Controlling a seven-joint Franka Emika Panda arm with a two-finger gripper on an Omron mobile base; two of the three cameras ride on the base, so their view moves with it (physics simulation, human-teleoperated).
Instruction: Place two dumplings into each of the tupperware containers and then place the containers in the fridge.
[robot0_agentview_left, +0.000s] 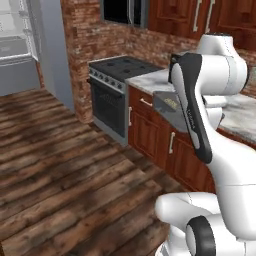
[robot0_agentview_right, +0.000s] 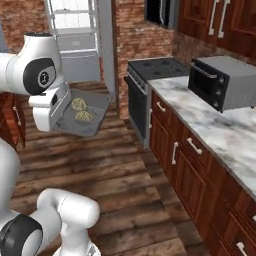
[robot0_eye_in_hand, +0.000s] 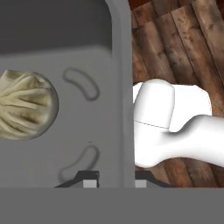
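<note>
Open wood floor stretches clear from the robot toward the fridge, its door open on pale shelves. To the right, the stove, red-brown cabinets and countertop microwave wall off that side.

The light is even and moderately bright, flat as rendered scenes are, with no single lamp to be traced. The open fridge interior is the palest patch, nearly washed out. The wooden floor carries soft dark mottling and a faint sheen. The marble bench reads pale without hard glare. All views are coarse and slightly soft. In the hand view the container looms close, its dumpling blurred at the edges.
</note>
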